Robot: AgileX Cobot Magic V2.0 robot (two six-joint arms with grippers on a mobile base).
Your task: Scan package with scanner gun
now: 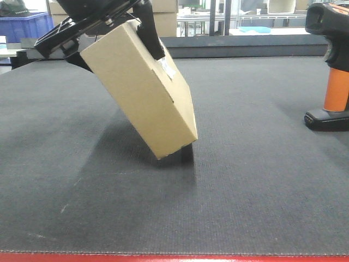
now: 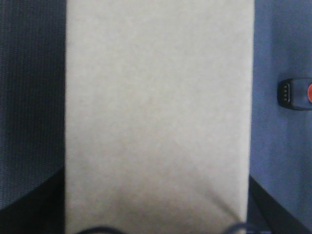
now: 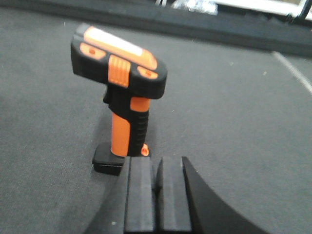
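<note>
The package [image 1: 139, 90], a tan cardboard box, hangs tilted over the dark mat, and I cannot tell whether its lowest corner touches the mat or sits just above it. A small white label [image 1: 166, 68] shows on its upper right face. My left gripper [image 1: 117, 52] is shut on the package's upper end, one black finger on each side. In the left wrist view the package [image 2: 158, 112] fills the middle of the frame. The scanner gun [image 3: 122, 97] stands upright on its black foot, orange handle below a black head. My right gripper [image 3: 157, 195] sits shut and empty just in front of that foot.
The scanner gun [image 1: 335, 71] stands at the mat's right edge, well apart from the package. A raised dark rail [image 1: 245, 46] closes the mat's far side. Beyond it are a blue crate [image 1: 27, 24] and cardboard cartons [image 1: 163, 16]. A red strip [image 1: 174, 257] marks the near edge.
</note>
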